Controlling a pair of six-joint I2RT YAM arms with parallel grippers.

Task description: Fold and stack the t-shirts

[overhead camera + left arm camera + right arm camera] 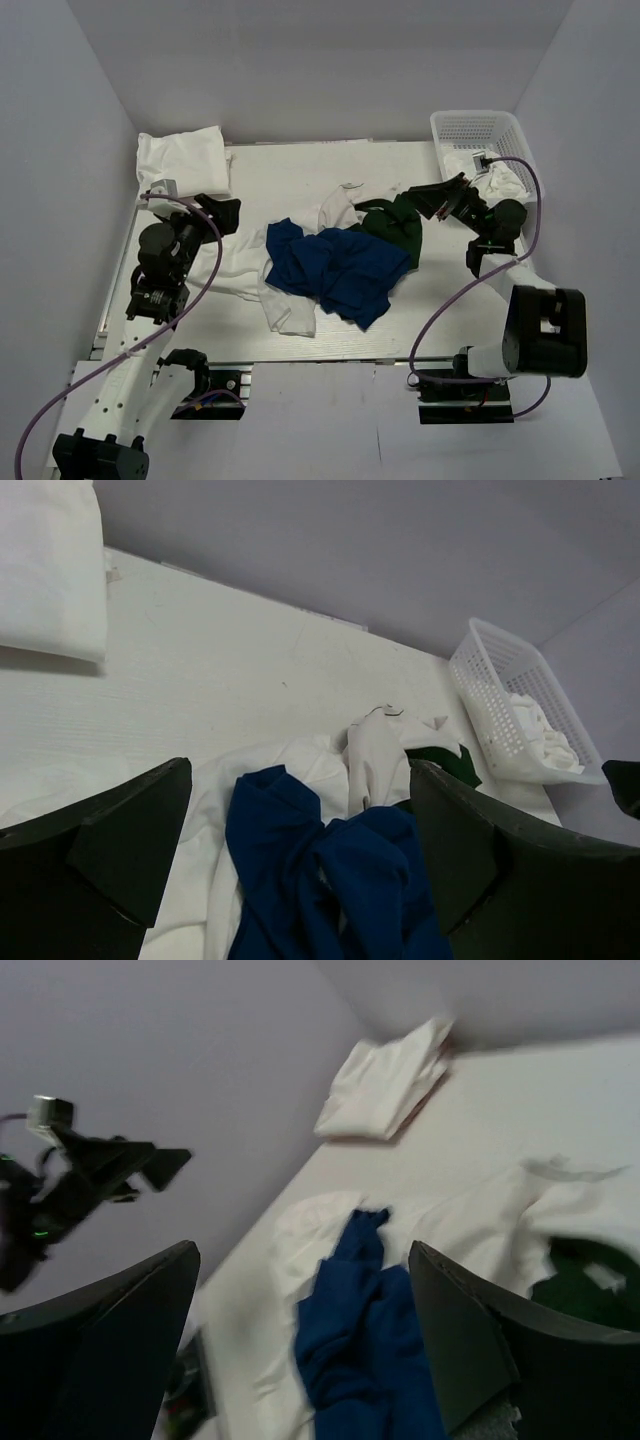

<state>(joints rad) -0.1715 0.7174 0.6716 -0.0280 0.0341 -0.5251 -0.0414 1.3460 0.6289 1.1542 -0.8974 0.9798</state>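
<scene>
A crumpled royal blue t-shirt [340, 268] lies mid-table on top of a spread white t-shirt [290, 305]. A dark green t-shirt [398, 228] lies bunched just right of it. A folded white t-shirt [183, 160] sits at the back left. My left gripper [222, 213] is open and empty, raised over the white shirt's left edge. My right gripper [425, 198] is open and empty, above the green shirt. The blue shirt shows between the jaws in the left wrist view [330, 880] and the right wrist view [365, 1330].
A white lattice basket [480, 128] with white cloth [495, 175] inside stands at the back right. Grey walls close the table on three sides. The left arm shows in the right wrist view [70, 1175].
</scene>
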